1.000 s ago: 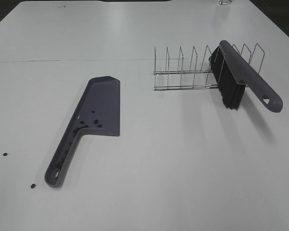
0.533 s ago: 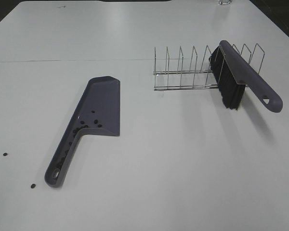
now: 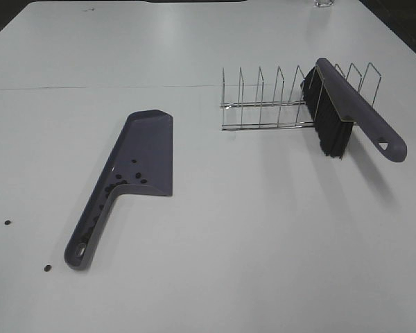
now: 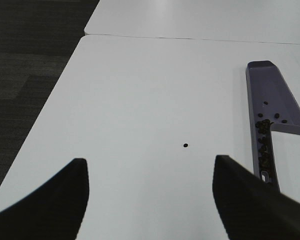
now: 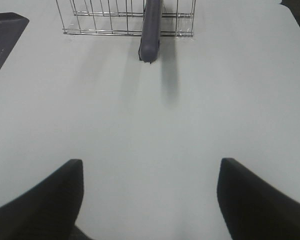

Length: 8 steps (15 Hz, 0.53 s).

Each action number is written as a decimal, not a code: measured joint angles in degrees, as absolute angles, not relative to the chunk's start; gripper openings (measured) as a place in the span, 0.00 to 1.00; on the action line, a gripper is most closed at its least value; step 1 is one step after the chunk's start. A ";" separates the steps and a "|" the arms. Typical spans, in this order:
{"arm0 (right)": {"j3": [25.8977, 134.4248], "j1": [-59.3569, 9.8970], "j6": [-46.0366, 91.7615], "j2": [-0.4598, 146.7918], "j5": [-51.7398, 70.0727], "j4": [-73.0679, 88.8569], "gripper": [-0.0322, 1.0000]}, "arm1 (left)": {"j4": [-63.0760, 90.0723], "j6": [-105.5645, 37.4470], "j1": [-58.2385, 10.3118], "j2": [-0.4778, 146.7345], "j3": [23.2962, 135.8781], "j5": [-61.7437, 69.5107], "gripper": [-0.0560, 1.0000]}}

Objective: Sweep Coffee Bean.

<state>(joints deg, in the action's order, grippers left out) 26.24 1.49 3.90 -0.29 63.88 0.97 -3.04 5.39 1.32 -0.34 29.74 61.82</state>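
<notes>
White table [image 3: 215, 229], beans [image 3: 128, 179] in dustpan [image 3: 142, 152], wrist views alone show both grippers' fingers apart

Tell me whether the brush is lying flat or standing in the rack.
Standing in the rack: the brush leans in the wire rack, bristles down, handle jutting out.

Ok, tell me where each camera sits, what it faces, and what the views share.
Exterior high: above the table, looking down on dustpan, rack, brush; no robot parts show.
Left wrist: low behind the open left gripper, facing the dustpan and a stray coffee bean.
Right wrist: low behind the open right gripper, facing the brush on the rack.
All three show the dustpan.
</notes>
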 joint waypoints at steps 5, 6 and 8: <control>26.24 1.49 3.90 -0.29 63.88 0.46 0.67 | -3.04 5.39 1.32 -0.34 29.74 61.82 0.66; 26.24 1.49 3.90 -0.29 63.88 0.40 0.67 | -3.04 5.39 1.32 -0.40 29.74 61.82 0.66; 26.24 1.49 3.90 -0.29 63.88 0.00 0.67 | -3.04 5.39 1.32 -0.40 29.74 61.82 0.66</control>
